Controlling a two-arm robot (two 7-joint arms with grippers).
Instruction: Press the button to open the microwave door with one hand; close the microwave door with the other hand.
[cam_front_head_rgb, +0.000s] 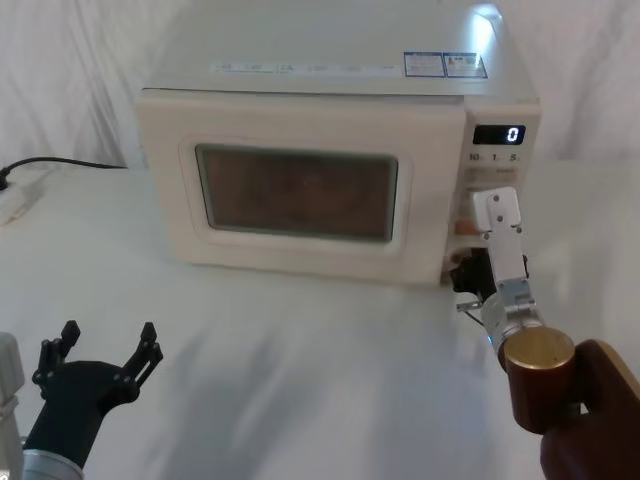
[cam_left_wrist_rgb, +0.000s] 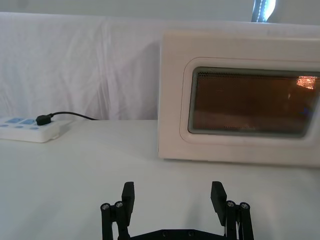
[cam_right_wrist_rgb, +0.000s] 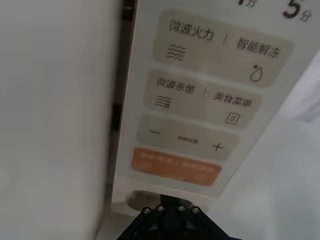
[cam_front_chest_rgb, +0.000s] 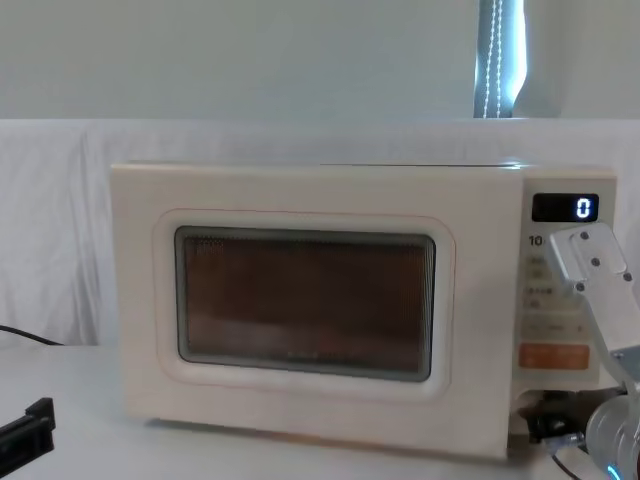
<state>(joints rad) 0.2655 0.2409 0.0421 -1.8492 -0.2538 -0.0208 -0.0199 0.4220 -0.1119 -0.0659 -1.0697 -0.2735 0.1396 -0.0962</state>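
Right gripper (cam_right_wrist_rgb: 169, 216) sits at the microwave's (cam_front_head_rgb: 330, 70) stiff button (cam_right_wrist_rgb: 145, 200), jaws shut; no farther push is needed. Left gripper (cam_front_head_rgb: 105, 350), jaws spread, waits before the door (cam_front_head_rgb: 300, 190).

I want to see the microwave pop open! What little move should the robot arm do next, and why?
Probably draw the right gripper a bit back from the wide cream button. It sits at that button, below the orange one, and the door has popped ajar. The left gripper waits open, low over the table.
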